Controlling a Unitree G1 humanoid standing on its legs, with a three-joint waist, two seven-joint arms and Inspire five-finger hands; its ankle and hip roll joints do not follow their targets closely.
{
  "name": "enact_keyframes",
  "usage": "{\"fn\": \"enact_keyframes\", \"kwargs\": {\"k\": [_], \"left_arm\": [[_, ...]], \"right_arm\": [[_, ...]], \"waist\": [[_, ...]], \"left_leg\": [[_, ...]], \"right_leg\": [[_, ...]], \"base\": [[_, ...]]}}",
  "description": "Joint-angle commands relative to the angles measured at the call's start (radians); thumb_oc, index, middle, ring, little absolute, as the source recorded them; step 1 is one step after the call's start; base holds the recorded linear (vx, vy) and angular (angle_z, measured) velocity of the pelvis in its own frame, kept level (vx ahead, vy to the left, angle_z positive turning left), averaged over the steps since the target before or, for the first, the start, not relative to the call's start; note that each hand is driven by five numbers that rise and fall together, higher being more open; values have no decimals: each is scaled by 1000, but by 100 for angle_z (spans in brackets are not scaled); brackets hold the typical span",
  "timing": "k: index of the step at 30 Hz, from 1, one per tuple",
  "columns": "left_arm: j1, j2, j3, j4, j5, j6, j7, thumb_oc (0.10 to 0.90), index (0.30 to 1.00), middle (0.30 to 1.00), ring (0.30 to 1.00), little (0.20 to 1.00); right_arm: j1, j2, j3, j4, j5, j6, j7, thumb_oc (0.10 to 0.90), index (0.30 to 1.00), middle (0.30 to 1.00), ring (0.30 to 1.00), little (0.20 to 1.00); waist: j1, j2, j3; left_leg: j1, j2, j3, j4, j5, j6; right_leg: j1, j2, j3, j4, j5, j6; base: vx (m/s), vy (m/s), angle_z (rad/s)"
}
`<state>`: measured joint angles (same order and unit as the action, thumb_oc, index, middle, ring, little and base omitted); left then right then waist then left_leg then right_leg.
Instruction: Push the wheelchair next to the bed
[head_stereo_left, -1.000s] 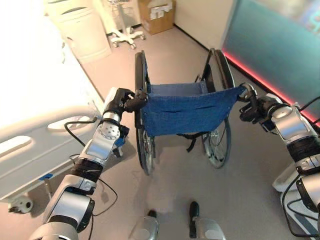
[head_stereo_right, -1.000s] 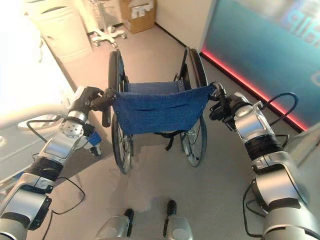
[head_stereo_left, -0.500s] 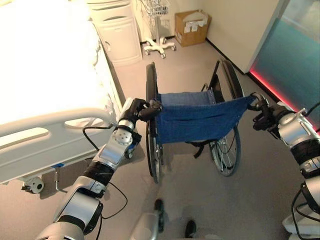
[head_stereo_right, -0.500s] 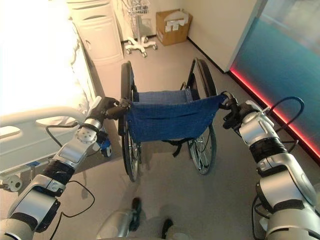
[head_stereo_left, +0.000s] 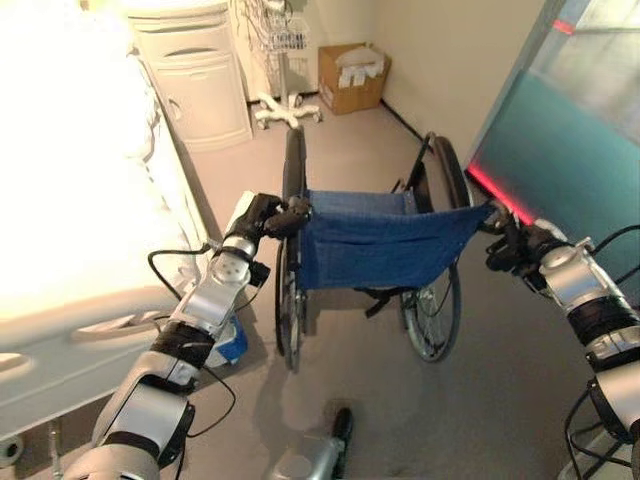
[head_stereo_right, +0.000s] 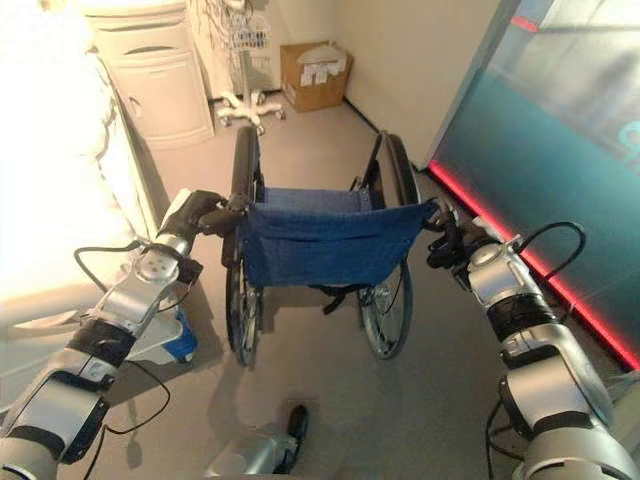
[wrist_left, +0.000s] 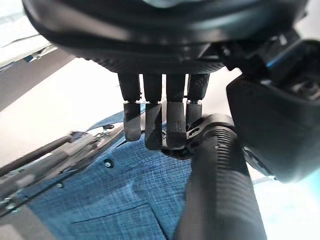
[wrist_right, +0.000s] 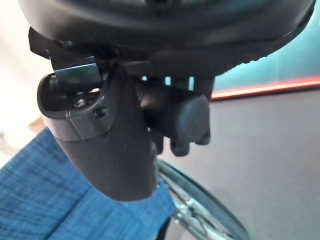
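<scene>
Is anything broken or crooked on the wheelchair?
The right push handle leans outward. The wheelchair stands upright on the grey floor beside the bed, its blue backrest cloth pulled askew toward the right handle. The left hand and right hand each grip a handle.

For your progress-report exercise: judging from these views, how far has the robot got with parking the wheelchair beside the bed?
Done: each robot hand, left and right, is closed on a push handle of the wheelchair. In hand: the chair stands on the floor to the right of the bed, with a gap between them. Left: closing that gap and letting go.
</scene>
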<state>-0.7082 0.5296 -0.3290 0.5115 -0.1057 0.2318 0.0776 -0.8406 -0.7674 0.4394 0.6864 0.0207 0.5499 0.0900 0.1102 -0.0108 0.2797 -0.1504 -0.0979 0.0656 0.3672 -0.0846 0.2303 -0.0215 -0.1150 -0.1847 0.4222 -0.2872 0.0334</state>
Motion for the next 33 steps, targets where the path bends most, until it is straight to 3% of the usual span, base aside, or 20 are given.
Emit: {"fn": "enact_keyframes", "kwargs": {"k": [1, 3, 6, 10, 11, 12, 14, 15, 17, 18, 19, 21, 22, 24, 25, 30, 33], "left_arm": [[166, 33, -141, 16, 100, 23, -62, 400, 300, 300, 300, 300], [153, 16, -156, 7, 96, 24, -74, 400, 300, 300, 300, 300], [147, 3, -156, 1, 88, 31, -75, 400, 300, 300, 300, 300], [149, -11, -153, -25, 87, 51, -70, 400, 300, 300, 300, 300], [154, -10, -152, -26, 66, 59, -69, 400, 300, 300, 300, 300], [164, -14, -149, -34, 67, 74, -71, 400, 300, 300, 300, 300], [168, -24, -148, -35, 70, 84, -62, 400, 300, 300, 300, 300], [171, -42, -150, -17, 69, 70, -51, 400, 300, 300, 300, 300], [176, -62, -151, -12, 54, 60, -30, 400, 300, 300, 300, 300], [173, -85, -164, -1, 37, 55, -14, 400, 300, 300, 300, 300], [167, -99, -170, 7, 40, 54, -16, 400, 300, 300, 300, 300], [157, -115, -179, 9, 47, 58, -15, 400, 300, 300, 300, 300], [151, -125, -183, 6, 48, 67, -7, 400, 300, 300, 300, 300], [149, -126, -180, 5, 44, 72, -6, 400, 300, 300, 300, 300], [151, -123, -176, 4, 44, 77, -1, 400, 300, 300, 300, 300], [166, -94, -150, -11, 44, 90, -29, 400, 300, 300, 300, 300], [176, -79, -135, 19, 34, 88, -41, 400, 300, 300, 300, 300]], "right_arm": [[-80, 91, 138, -85, -24, -159, 17, 400, 300, 300, 300, 300], [-90, 59, 135, -105, -29, -104, 42, 400, 300, 300, 300, 300], [-106, 37, 131, -132, -42, -51, 69, 400, 300, 300, 300, 300], [-148, 6, 136, -128, -25, -10, 102, 400, 300, 300, 300, 300], [-160, -2, 141, -121, -26, -14, 127, 400, 300, 300, 300, 300], [-167, -11, 142, -132, -35, -10, 152, 400, 300, 300, 300, 300], [-167, -20, 145, -137, -40, -14, 171, 400, 300, 300, 300, 300], [-162, -37, 146, -136, -48, -21, 179, 400, 300, 300, 300, 300], [-144, -51, 137, -143, -53, -34, 177, 400, 300, 300, 300, 300], [-115, -59, 121, -145, -60, -42, 181, 400, 300, 300, 300, 300], [-103, -60, 114, -144, -65, -41, 179, 400, 300, 300, 300, 300], [-86, -55, 109, -140, -73, -39, 169, 400, 300, 300, 300, 300], [-84, -35, 113, -119, -75, -47, 144, 400, 300, 300, 300, 300], [-81, -24, 112, -108, -80, -54, 133, 400, 300, 300, 300, 300], [-69, -9, 106, -106, -97, -63, 116, 400, 300, 300, 300, 300], [-48, 18, 99, -133, -135, -66, 105, 400, 300, 300, 300, 300], [-42, 45, 104, -118, -136, -82, 117, 400, 300, 300, 300, 300]], "waist": [[18, -44, 44], [-25, -55, 29], [-45, -62, 17], [-58, -75, -1], [-60, -72, -4], [-64, -74, 0], [-76, -73, 3], [-101, -69, -3], [-127, -66, -12], [-139, -66, -18], [-137, -72, -15], [-123, -84, -2], [-103, -81, 15], [-92, -75, 27], [-69, -62, 45], [-7, -31, 49], [12, -25, 10]], "left_leg": [[126, 16, -143, -151, -34, -141], [157, -7, -230, -133, -88, -153], [179, 5, -271, -123, -125, -173], [211, 90, -276, -128, -129, -221], [213, 125, -268, -123, -118, -232], [219, 184, -240, -103, -45, -257], [231, 231, -204, -88, 18, -273], [252, 281, -158, -80, 99, -286], [282, 319, -100, -58, 162, -304], [267, 321, -74, -14, 232, -318], [236, 314, -61, 17, 247, -317], [173, 258, -59, 57, 220, -303], [126, 188, -36, 46, 182, -291], [99, 160, -11, 24, 176, -289], [33, 118, 23, -11, 182, -287], [-37, 61, 117, -189, 203, -272], [16, 32, 68, -243, 157, -221]], "right_leg": [[-170, -79, 82, -149, 461, 112], [-204, -82, 198, -340, 470, 131], [-181, -76, 242, -388, 485, 140], [-152, -49, 217, -352, 442, 131], [-154, -43, 202, -282, 407, 121], [-147, -48, 153, -257, 389, 102], [-135, -48, 113, -255, 383, 88], [-121, -35, 87, -260, 377, 71], [-105, -30, 44, -261, 370, 54], [-67, -15, 23, -274, 355, 31], [-37, -10, 12, -287, 352, 23], [9, -8, 4, -311, 352, 19], [56, 9, -2, -329, 342, 22], [82, 23, -7, -337, 332, 22], [125, 49, -8, -352, 315, 19], [205, 91, -9, -379, 278, 26], [214, 87, 9, -280, 218, 46]], "base": [[444, -217, 26], [573, -289, 27], [428, -283, 140], [410, -406, 90], [332, -307, 81], [380, -360, 94], [331, -289, 80], [348, -255, 81], [355, -212, 100], [375, -213, 63], [422, -258, 25], [318, -182, 33], [335, -143, 42], [292, -79, 26], [295, -37, 12], [381, 36, -54], [360, 136, -79]]}}
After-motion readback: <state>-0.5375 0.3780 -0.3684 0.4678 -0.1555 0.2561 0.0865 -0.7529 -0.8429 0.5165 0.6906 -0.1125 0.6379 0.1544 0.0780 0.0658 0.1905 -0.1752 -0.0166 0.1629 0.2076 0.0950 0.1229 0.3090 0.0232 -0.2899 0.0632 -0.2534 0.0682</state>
